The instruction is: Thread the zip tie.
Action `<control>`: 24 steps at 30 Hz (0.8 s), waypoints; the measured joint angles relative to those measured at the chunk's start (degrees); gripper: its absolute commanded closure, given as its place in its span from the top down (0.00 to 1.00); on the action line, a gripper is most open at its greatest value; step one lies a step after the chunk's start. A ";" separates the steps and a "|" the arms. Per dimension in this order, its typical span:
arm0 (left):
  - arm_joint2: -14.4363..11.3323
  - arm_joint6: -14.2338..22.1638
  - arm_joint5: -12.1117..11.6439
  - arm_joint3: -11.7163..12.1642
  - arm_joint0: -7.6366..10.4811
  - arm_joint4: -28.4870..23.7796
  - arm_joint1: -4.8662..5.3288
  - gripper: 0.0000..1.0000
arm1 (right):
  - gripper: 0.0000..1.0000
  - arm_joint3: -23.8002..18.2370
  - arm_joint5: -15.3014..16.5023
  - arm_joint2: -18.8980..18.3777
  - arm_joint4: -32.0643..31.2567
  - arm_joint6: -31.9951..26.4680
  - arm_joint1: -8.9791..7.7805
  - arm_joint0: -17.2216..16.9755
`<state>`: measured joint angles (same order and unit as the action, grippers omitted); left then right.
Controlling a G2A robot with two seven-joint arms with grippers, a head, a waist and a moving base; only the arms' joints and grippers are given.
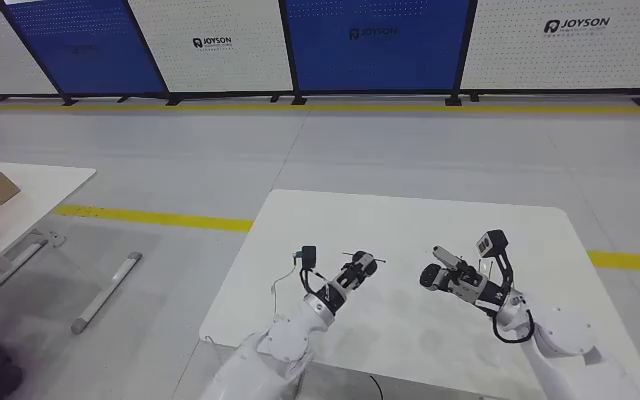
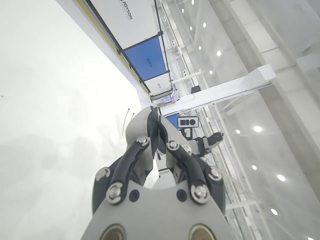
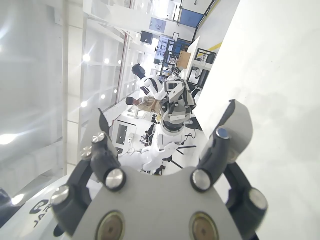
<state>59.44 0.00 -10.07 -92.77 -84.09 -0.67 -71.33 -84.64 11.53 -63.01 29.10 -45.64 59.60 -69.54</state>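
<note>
Your left hand [image 2: 157, 128] is clamped on the zip tie [image 2: 159, 123], a thin black strip pinched between its pads, over the white tabletop [image 1: 430, 225]. Your right hand [image 3: 167, 109] sits opposite with its fingers spread wide, holding nothing. Two more ties [image 2: 125, 122] lie on the tabletop beyond the left hand.

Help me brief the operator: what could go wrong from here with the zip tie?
The left gripper pinches the thin zip tie, so it may twist or slip. The right gripper is open and empty, apart from the left; closing on so thin a strand, it may miss.
</note>
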 measured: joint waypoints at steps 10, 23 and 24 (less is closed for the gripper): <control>-2.44 -0.03 -0.67 1.39 0.27 5.91 -0.19 0.00 | 1.00 -5.43 -14.74 -5.46 -12.61 -8.85 -2.27 2.46; -2.44 -0.04 -0.66 1.39 0.27 5.91 -0.19 0.00 | 1.00 -5.36 -14.55 -5.32 -12.42 -8.75 -2.25 2.43; -2.44 -0.04 -0.66 1.39 0.27 5.91 -0.19 0.00 | 1.00 -5.36 -14.55 -5.32 -12.42 -8.75 -2.25 2.43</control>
<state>57.00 -0.04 -10.72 -91.38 -83.82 5.24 -71.52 -90.00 -3.02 -68.33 16.67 -54.39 57.36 -67.10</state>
